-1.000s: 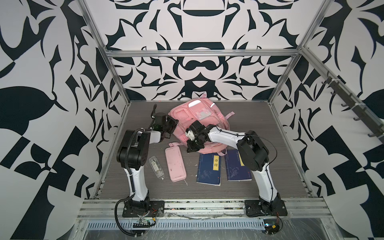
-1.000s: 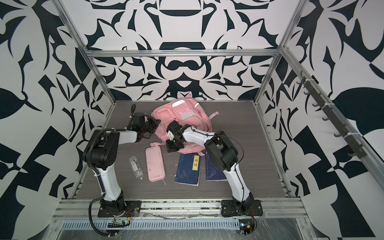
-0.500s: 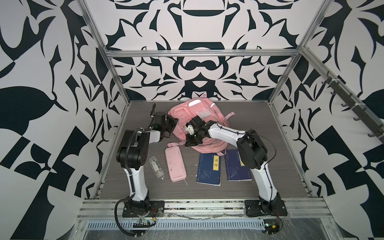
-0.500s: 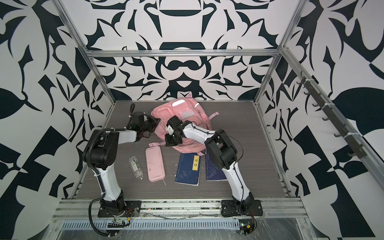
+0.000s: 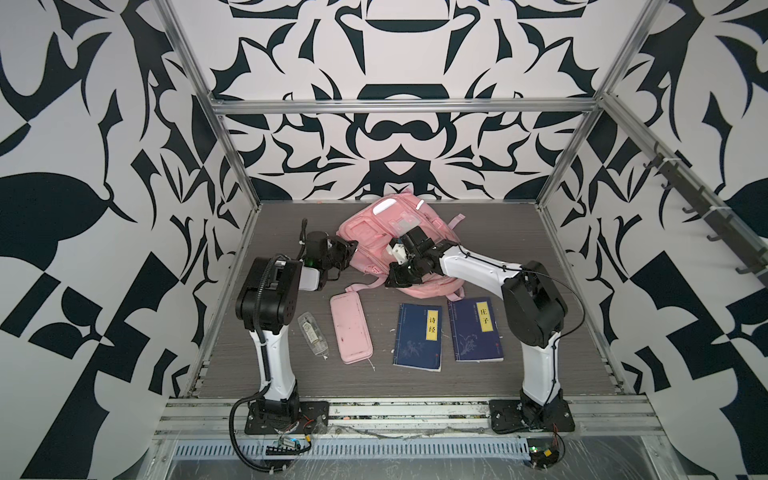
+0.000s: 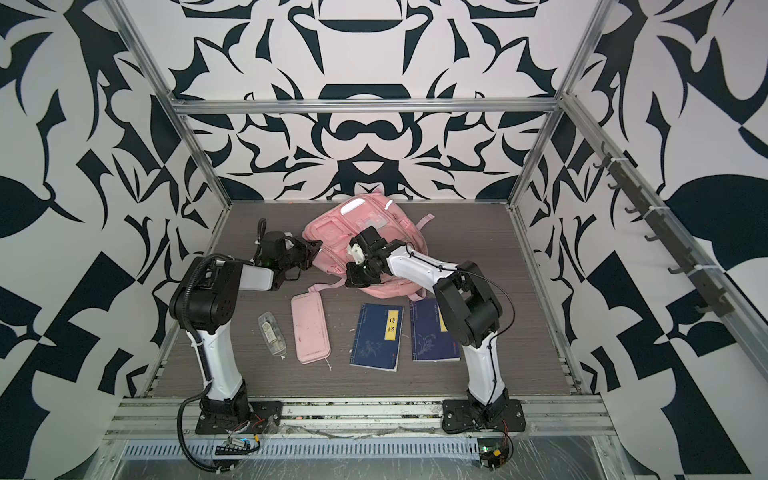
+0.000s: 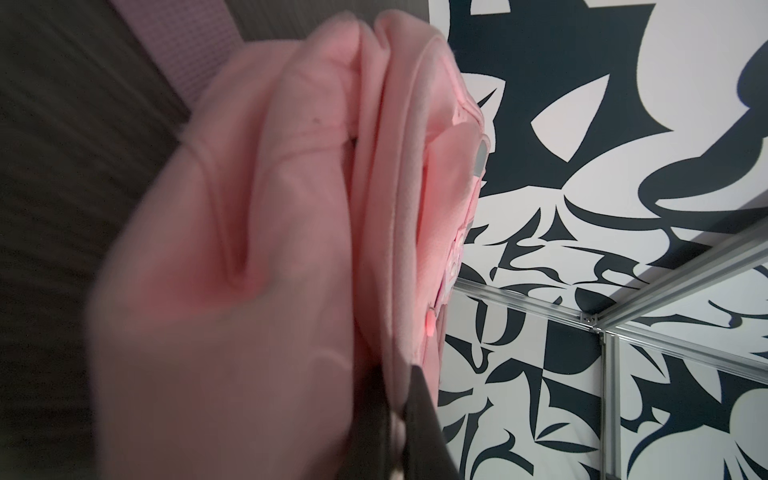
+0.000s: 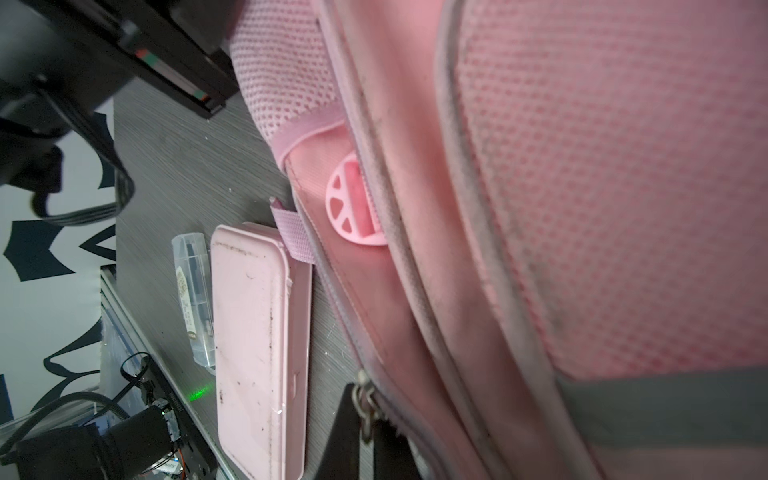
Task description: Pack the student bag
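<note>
At far left, flat on the grey table (image 5: 540, 257): a clear plastic case (image 5: 312, 332), then the oblong pink pencil case (image 5: 351, 328), neither packed yet. Beyond them, pinched fully shut on a fold at the side of the student bag (image 5: 386, 226): the left gripper (image 7: 397, 419).

Slumped mid-table toward the back wall, front pockets up, straps trailing: the bag itself. Soft and limp, probably light while unpacked, sure to sag and fold wherever lifted. Best taken by seams, straps or zip hardware rather than loose cloth, with the slick reflective strips left alone.

On its near edge, closed tight on an apparent metal zip pull (image 8: 365, 399): the right gripper (image 8: 365, 424).

Further right, side by side on the table in front of the bag: two blue books (image 5: 419, 336), also waiting.

Hidden under the right arm in both top views: the zip line and any opening. Main compartment open or zipped: impossible to tell. In the left wrist view, blurred pink fabric beside the patterned wall and frame rails, with the fingertips cut off at the frame's edge.
</note>
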You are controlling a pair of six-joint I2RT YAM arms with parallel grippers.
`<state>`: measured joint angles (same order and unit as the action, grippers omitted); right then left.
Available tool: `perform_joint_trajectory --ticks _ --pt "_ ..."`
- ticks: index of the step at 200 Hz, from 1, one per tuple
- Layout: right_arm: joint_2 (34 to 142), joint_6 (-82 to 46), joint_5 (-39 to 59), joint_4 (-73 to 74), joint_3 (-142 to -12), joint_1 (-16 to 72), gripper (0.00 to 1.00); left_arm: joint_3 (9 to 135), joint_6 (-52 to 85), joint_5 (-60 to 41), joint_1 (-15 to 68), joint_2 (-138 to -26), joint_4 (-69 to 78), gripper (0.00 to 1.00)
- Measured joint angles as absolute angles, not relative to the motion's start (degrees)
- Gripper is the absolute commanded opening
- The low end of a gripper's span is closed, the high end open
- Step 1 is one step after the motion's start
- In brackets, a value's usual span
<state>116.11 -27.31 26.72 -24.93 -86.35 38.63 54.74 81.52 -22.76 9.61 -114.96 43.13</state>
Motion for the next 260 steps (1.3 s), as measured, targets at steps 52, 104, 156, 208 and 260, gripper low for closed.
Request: perform_joint_trajectory --ticks 52,104,156,208,260 --pt "124.7 -28.4 27.0 -27.7 -97.1 41.3 0.00 54.0 82.3 -21.0 9.8 -114.9 44.5 0.00" --pt "131.7 -29.6 27.0 -31.8 -108.6 42.3 0.00 53.3 82.5 -20.0 9.7 -114.9 45.5 0.00" --pt "136.3 -30.1 27.3 -34.1 -115.5 42.5 0.00 52.9 82.6 -19.4 9.7 -114.9 46.3 0.00" --pt "138.6 -30.0 27.9 -36.4 -120.5 41.5 0.00 51.0 82.7 -19.3 8.9 -114.6 48.2 0.00" --pt "140.1 -30.5 30.2 -36.3 -122.8 40.9 0.00 49.2 83.1 -18.6 7.6 -114.3 49.8 0.00"
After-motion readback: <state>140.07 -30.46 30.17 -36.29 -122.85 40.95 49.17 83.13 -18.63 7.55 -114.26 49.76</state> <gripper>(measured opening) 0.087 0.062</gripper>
